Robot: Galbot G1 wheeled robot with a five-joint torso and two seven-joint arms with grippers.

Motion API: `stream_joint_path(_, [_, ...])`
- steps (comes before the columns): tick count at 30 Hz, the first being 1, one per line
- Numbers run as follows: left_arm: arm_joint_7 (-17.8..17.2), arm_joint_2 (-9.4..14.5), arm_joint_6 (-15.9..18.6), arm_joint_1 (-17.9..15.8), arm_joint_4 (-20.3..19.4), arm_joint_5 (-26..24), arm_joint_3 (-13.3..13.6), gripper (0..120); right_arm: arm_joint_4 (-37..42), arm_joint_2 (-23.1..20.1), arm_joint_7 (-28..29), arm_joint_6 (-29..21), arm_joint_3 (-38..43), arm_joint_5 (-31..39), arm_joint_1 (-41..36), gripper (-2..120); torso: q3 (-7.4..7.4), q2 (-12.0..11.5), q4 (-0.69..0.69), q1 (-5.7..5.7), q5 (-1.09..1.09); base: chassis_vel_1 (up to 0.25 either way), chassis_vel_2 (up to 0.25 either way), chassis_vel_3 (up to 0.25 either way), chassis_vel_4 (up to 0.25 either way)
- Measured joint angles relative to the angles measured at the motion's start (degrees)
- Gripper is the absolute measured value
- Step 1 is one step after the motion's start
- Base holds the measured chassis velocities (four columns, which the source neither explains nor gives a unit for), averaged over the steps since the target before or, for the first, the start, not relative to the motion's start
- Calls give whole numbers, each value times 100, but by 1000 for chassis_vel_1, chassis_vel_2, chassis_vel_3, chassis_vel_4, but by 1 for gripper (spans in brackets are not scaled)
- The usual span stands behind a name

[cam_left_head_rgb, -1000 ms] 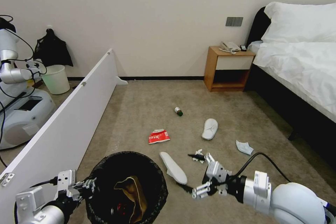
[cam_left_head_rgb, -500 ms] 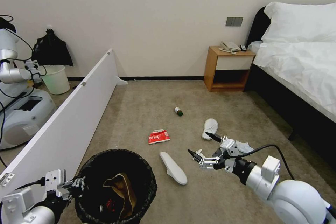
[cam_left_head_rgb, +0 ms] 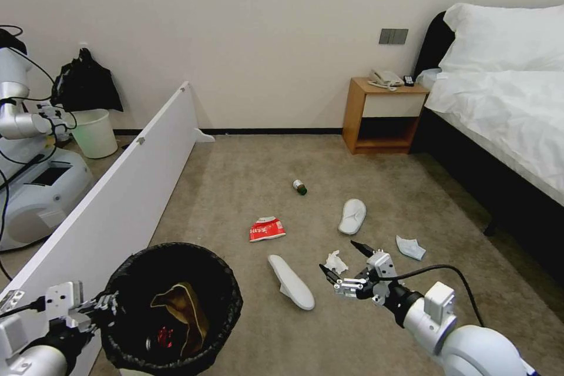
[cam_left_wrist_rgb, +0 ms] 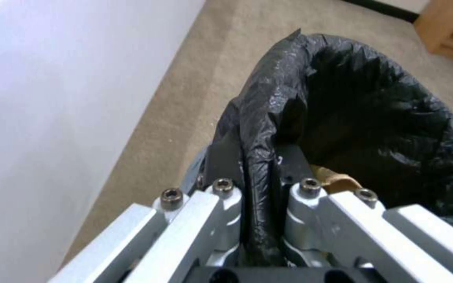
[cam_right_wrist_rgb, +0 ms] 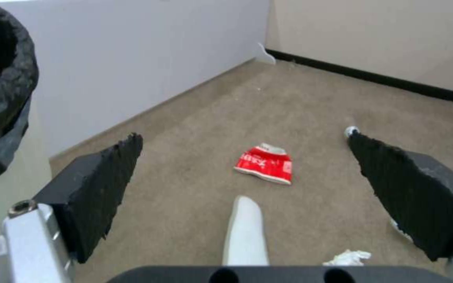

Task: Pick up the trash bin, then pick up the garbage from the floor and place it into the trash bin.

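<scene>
- The trash bin, lined with a black bag, sits low at the robot's left front, beside the long white panel; a brown paper bag and something red lie inside it.
- The left gripper is pinched onto the bin's near-left rim; the left wrist view shows its fingers pressed on either side of the bag-covered rim.
- The right gripper hangs low over the carpet with its jaws spread wide and nothing between them.
- A white tissue wad lies just beside the right gripper's fingertips, toward the robot's left.
- A white slipper lies between the bin and the right gripper; in the right wrist view its toe shows between the spread pads.
- Farther out on the carpet lie a red-white packet, a second slipper, a small green-capped bottle and a pale crumpled piece.
- Nothing stands between the right gripper and the tissue wad.
- A wooden nightstand and a bed stand at the far right; a pale bucket stands beyond the panel.
</scene>
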Motion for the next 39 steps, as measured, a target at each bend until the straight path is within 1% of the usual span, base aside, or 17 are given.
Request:
stream_joint_path(3, [-1, -23, -1, 2, 0, -20, -57, 5, -91, 58, 2, 37, -128, -143, 20, 100, 0, 0, 0, 0, 0, 0, 0, 0, 0])
stream_joint_path(7, [-4, -36, -1, 3, 0, -39, -54, 5, -178, 93, -10, 43, -242, -326, 70, 100, 0, 0, -1, 0, -1, 0, 0, 0, 0])
stream_joint_path(13, [-53, -37, -2, -18, 0, -90, 24, 5, -376, 208, -33, 11, -569, -523, 312, 100, 0, 0, 0, 0, 0, 0, 0, 0, 0])
stream_joint_path(15, [-63, -32, -1, -16, 0, -90, 99, 5, -530, 287, -14, -26, -832, -633, 504, 100, 0, 0, 0, 0, 0, 0, 0, 0, 0])
stream_joint_path(21, [-67, -18, 4, -5, 0, -61, 200, 5, -825, 380, 13, -61, -1116, -876, 673, 100, 0, 0, 0, 0, 0, 0, 0, 0, 0])
stream_joint_path(25, [-67, -9, 5, -8, 0, -59, 209, 5, -956, 413, 34, -78, -1166, -927, 736, 100, 0, 0, 0, 0, 0, 0, 0, 0, 0])
stream_joint_path(32, [-68, -7, 6, -42, 0, -39, 308, 5, -1172, 469, 39, -171, -1239, -1064, 841, 100, 0, 1, 0, 0, 0, 0, 0, 0, 0])
stream_joint_path(39, [-71, 19, 7, -89, 0, -22, 374, 5, -1462, 564, -4, -363, -1401, -1497, 1075, 100, 0, 1, 0, 0, 0, 0, 0, 0, 0])
